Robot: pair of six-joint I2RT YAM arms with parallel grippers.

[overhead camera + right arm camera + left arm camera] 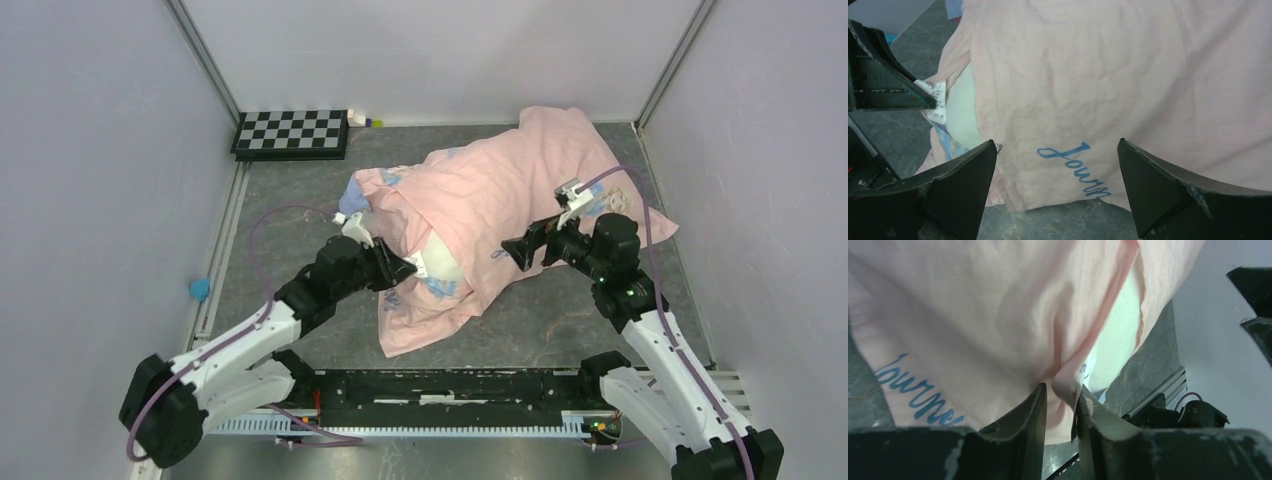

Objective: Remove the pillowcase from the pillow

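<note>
The left gripper (1060, 390), jaws narrow, pinches the creased pink pillowcase (500, 190) beside the plump white pillow (960, 107); right gripper (1058, 145) jaws wide.

Most of the pillow (441, 262) lies buried under the pillowcase (500, 190), so from above only a pale patch shows at the opening and its outline cannot be made out. The blue script (1072, 162) slips out of sight at the cloth's lower edge after "Journ", and in the left wrist view it is cut short behind the body of the left gripper (1060, 390); the print on the white label (935, 97) is too small to read. The small thing (362, 121) beside the checkerboard (291, 132) and the blue scrap (199, 289) at the table's left side are too small to tell.
</note>
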